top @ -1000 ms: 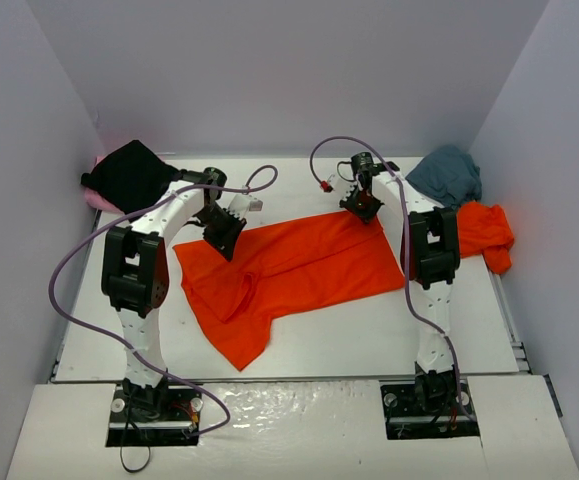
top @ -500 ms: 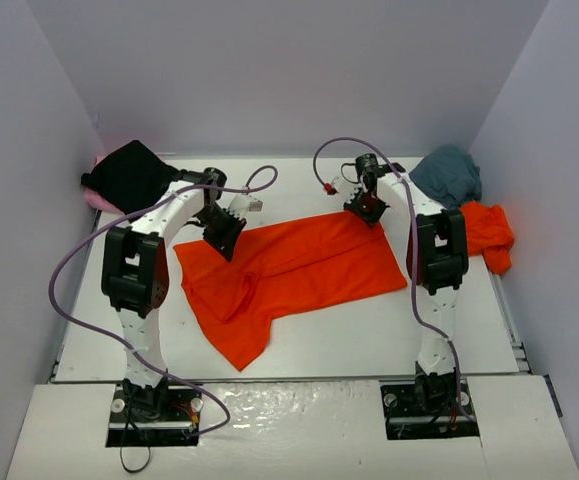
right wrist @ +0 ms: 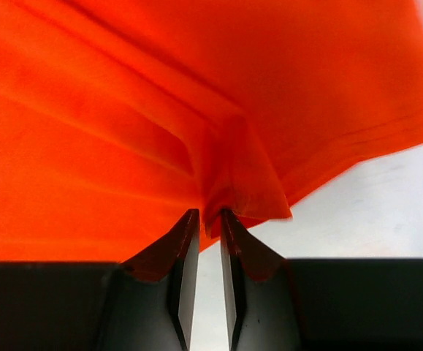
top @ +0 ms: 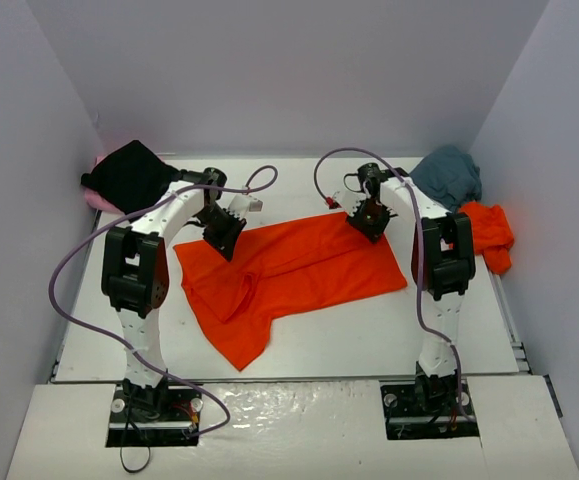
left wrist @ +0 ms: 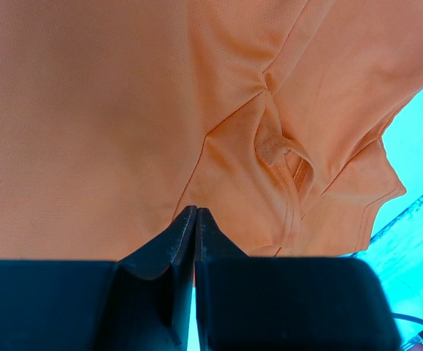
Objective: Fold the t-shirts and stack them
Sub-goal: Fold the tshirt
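A bright orange-red t-shirt [top: 299,265] lies spread across the middle of the table, with one sleeve pointing to the near left. My left gripper [top: 224,238] is shut on its far-left edge; in the left wrist view the jaws [left wrist: 195,213] meet on the cloth [left wrist: 87,110]. My right gripper [top: 369,218] is shut on the shirt's far-right corner; in the right wrist view a pinched fold of the cloth [right wrist: 123,88] sits between the fingertips [right wrist: 210,216]. A black t-shirt [top: 129,172] lies on a pink one [top: 97,198] at the far left. A teal-grey t-shirt [top: 449,172] and a second orange-red one [top: 487,232] are bunched at the far right.
The white table [top: 369,330] is boxed in by grey walls on the left, back and right. Purple cables [top: 69,270] loop from both arms above the table. The right arm's links stand between the spread shirt and the right-hand pile.
My right gripper has moved a little to the right and nearer, pulling the shirt's far-right corner with it. The left gripper has not moved.
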Motion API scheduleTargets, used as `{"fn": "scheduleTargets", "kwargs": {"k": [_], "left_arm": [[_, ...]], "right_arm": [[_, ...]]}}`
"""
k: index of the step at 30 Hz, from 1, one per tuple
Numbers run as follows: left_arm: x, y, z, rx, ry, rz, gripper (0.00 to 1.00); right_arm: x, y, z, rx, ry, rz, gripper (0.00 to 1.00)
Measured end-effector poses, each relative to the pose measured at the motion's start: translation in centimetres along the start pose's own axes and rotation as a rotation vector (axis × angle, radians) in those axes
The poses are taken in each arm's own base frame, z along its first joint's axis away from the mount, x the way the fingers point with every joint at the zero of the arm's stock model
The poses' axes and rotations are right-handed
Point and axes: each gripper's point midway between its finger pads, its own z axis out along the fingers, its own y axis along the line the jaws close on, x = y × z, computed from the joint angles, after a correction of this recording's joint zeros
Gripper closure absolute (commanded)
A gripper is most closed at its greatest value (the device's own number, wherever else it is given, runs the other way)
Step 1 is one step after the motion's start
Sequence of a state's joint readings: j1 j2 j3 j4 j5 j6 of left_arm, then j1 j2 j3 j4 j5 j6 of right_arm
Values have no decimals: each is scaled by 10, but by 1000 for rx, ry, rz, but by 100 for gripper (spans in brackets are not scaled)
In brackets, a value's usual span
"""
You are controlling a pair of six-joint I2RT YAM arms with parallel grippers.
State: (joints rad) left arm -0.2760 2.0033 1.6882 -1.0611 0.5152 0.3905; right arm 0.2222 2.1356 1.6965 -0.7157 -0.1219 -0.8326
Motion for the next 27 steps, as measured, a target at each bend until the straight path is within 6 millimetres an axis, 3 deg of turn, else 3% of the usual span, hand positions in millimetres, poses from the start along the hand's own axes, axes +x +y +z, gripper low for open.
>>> {"fn": "scheduleTargets", "kwargs": {"k": [9, 15, 17, 19, 22, 27], "left_arm": [[0, 0, 0, 0, 0, 2, 100], [2, 0, 2, 1, 5, 0, 100], [5, 0, 3, 5, 13, -4, 100], [7, 0, 5, 7, 19, -7, 100], [7, 0, 5, 6, 20, -7, 100], [6, -1, 6, 6, 18, -2, 100]], "right_arm": [[44, 46, 14, -158, 133, -38, 73], [56, 52, 3, -164, 155, -50, 72], [53, 48, -5, -142, 135, -47, 69], [48, 42, -15, -123, 107, -45, 75], [24, 22, -35, -60, 23, -44, 84], [-17, -10, -68, 44, -126, -25, 81]]}}
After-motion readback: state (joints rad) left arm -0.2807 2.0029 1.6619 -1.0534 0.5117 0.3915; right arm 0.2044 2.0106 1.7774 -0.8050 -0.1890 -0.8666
